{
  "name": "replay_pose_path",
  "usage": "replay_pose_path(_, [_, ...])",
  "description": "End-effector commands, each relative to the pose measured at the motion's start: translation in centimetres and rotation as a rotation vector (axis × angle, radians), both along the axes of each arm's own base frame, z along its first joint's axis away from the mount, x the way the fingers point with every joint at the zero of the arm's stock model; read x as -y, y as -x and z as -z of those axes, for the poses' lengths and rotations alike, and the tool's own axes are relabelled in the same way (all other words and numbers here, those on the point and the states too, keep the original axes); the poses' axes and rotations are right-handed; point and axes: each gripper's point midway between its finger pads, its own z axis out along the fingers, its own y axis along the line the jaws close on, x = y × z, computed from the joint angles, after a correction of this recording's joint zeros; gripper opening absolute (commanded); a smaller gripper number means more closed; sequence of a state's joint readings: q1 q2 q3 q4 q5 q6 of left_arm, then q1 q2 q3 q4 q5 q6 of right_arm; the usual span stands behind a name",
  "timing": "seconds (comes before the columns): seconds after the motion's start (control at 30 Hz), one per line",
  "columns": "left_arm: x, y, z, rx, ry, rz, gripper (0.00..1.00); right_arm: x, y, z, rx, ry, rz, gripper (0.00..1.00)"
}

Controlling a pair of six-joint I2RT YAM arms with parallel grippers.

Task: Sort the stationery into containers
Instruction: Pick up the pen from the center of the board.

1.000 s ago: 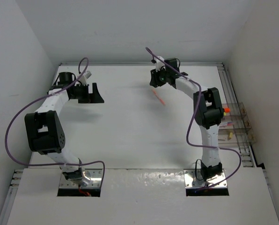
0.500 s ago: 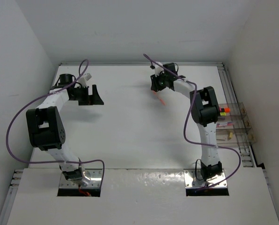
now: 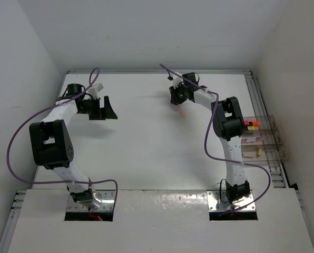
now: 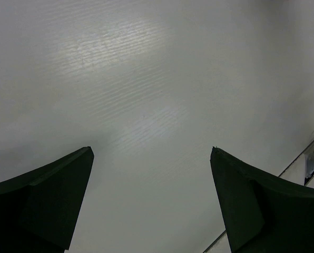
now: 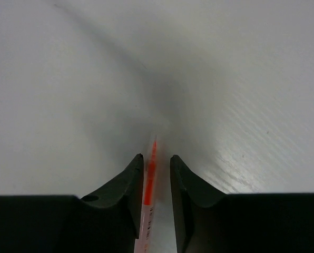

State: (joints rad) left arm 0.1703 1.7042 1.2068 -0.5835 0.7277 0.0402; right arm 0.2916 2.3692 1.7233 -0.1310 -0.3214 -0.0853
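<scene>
A thin pen with an orange tip [image 3: 182, 112] lies on the white table at the back centre. My right gripper [image 3: 177, 100] is down over its far end. In the right wrist view the pen [image 5: 150, 184] runs between the fingers of the right gripper [image 5: 156, 156]. It lies against the left finger, with a small gap to the right one. My left gripper [image 3: 108, 109] is open and empty over bare table at the back left, and its wrist view [image 4: 151, 150] shows nothing between the fingers. Clear containers [image 3: 267, 138] stand at the right edge, with highlighters [image 3: 250, 124] and pens inside.
White walls close the table in at the back and on both sides. A metal rail [image 3: 259, 100] runs along the right edge next to the containers. Purple cables loop from both arms.
My right gripper has moved slightly left and down over the orange pen, which now sits between its fingers. The left arm's elbow shifted a little; its gripper stayed in place.
</scene>
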Motion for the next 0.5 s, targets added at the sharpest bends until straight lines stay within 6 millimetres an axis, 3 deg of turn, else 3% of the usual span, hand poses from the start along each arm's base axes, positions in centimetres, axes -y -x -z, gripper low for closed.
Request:
replay_pose_path(0.0, [-0.2,-0.8,-1.8,0.046,0.024,0.004,1.00,-0.9,-1.5,-1.7,0.061,0.008,-0.041,0.25])
replay_pose_path(0.13, [-0.3,-1.0,-1.7,0.036,0.020,-0.001,1.00,-0.9,-1.1,-0.4,0.019,0.086,-0.059,0.21])
replay_pose_path(0.47, [-0.5,-1.0,-1.6,0.023,0.008,0.012,1.00,-1.2,-0.6,0.6,-0.037,0.121,-0.093,0.18])
